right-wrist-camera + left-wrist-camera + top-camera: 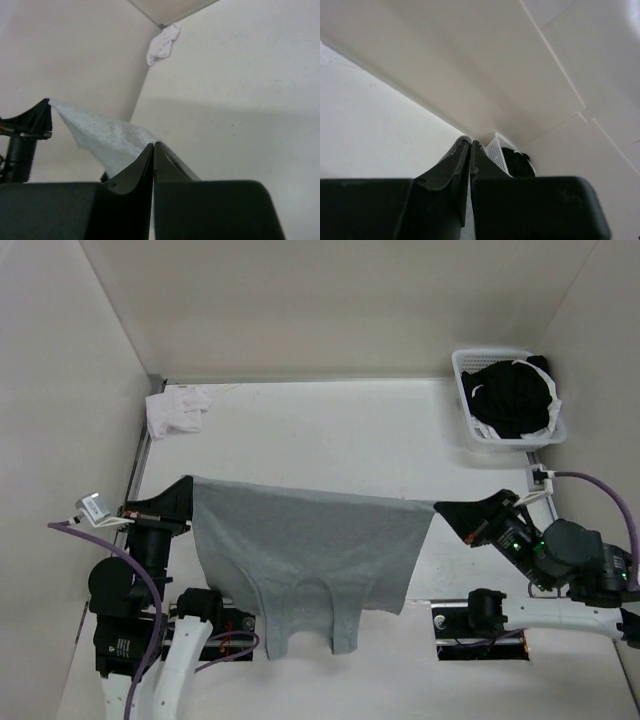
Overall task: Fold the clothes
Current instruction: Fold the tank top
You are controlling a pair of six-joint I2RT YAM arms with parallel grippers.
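The clothes (310,550), a light grey sleeveless top, hang stretched between my two grippers above the table (340,440). The top's upper edge is pulled nearly taut and its straps dangle toward the near edge. My left gripper (188,486) is shut on the top's left corner. My right gripper (438,507) is shut on the right corner. In the right wrist view the grey fabric (100,135) runs from my shut right gripper (153,145) across to the left one. In the left wrist view my left gripper (470,142) is shut, and the fabric barely shows there.
A white basket (470,410) at the back right holds a black garment with white trim (510,395). A small white cloth (178,410) lies in the back left corner. Walls enclose the table on three sides.
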